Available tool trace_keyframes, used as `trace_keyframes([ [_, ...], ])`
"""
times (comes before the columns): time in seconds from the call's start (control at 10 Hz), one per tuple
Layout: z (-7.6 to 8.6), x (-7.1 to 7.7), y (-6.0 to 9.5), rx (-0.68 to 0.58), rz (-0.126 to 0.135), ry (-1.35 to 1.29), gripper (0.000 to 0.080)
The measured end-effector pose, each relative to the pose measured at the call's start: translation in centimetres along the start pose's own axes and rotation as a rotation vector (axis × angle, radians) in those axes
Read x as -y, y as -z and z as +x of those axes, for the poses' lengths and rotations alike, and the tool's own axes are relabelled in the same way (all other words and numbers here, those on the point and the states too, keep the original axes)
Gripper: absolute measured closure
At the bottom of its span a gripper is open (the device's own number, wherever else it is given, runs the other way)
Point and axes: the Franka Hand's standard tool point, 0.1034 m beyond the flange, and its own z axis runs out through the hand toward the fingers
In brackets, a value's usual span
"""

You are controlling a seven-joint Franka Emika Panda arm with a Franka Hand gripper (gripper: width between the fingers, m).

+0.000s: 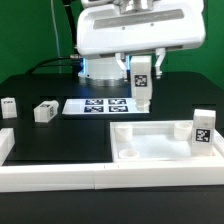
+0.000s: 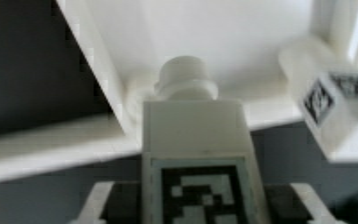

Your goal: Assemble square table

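Bright even light, wrist view blurred (softly)

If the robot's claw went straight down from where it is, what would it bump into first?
The gripper holds a white leg upright, so the leg's lower tip would arrive first, probably onto the square table top, near its rim. How high it hangs is hard to judge.

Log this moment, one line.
gripper: shut on held leg, upright over table top | standing leg: on table top | loose legs: two
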Motion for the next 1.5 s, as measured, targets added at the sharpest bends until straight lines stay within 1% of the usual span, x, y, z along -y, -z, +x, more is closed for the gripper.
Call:
trace_keyframes([
  [0.3,-0.3,-0.1,-0.2,0.006,-0.002,-0.004,0.0514],
  [0.4,-0.3,-0.5,-0.3,-0.006,-0.007,0.014,0.0514],
  [0.5,-0.9,-1.8,-1.2,-0.032,-0.027,0.045,0.0514],
  [0.6,-0.2,-2.0,-1.9,-0.03,-0.029,0.051,0.0514],
  [0.7,1.0,-1.7,-2.1,-0.05,-0.025,0.052,0.0514],
  [0.8,1.5,-1.7,-2.7,-0.052,-0.025,0.057,0.0514],
  [0.9,2.5,-2.1,-3.2,-0.054,-0.026,0.055,0.0514],
  [1.0,3.0,-2.2,-3.6,-0.061,-0.025,0.05,0.0514],
  [1.2,2.4,-2.3,-4.9,-0.047,-0.028,0.05,0.0514],
  [1.3,2.3,-2.4,-5.1,-0.044,-0.03,0.049,0.0514],
  [1.5,1.3,-2.6,-5.6,-0.029,-0.033,0.05,0.0514],
])
